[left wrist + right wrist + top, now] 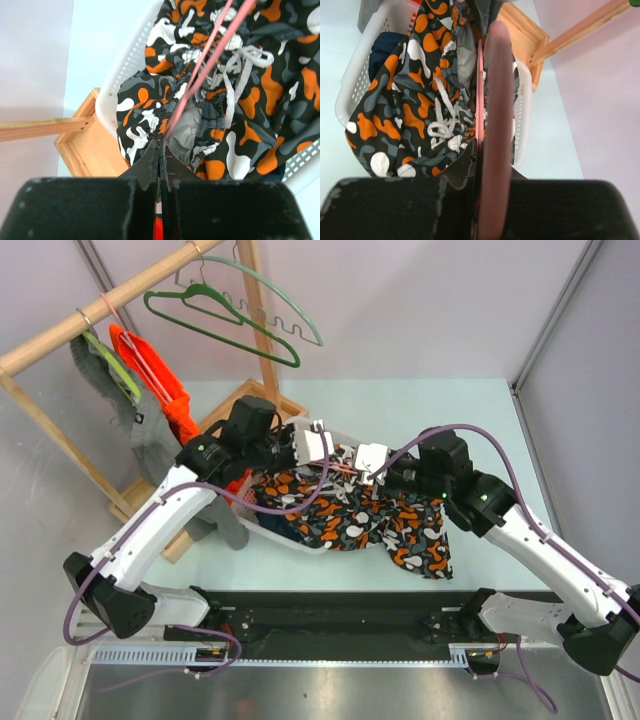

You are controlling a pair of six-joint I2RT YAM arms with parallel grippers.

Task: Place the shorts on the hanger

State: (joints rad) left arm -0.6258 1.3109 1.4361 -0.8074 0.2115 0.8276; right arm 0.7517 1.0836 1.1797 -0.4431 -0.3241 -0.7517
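The shorts (400, 530), dark with orange, white and grey blobs, hang half out of a white basket (290, 538) in the middle of the table. The thin pink hanger (345, 470) lies across them between my two grippers. My left gripper (332, 462) is shut on the end of the pink hanger; the pink hanger wire (215, 50) runs right up to the left gripper's tips (162, 145). My right gripper (358, 472) is shut on the hanger (497, 100), which passes between the right gripper's fingers (480, 150) above the shorts (405, 100) and their white drawstring.
A wooden clothes rack (100, 315) stands at the back left, its base frame (95, 145) beside the basket (125, 70). On it hang a dark green hanger (220, 320), a pale green wavy hanger (280, 310), an orange garment (160, 390) and grey clothes (150, 440). Dark blue clothes (385, 47) lie in the basket (522, 115).
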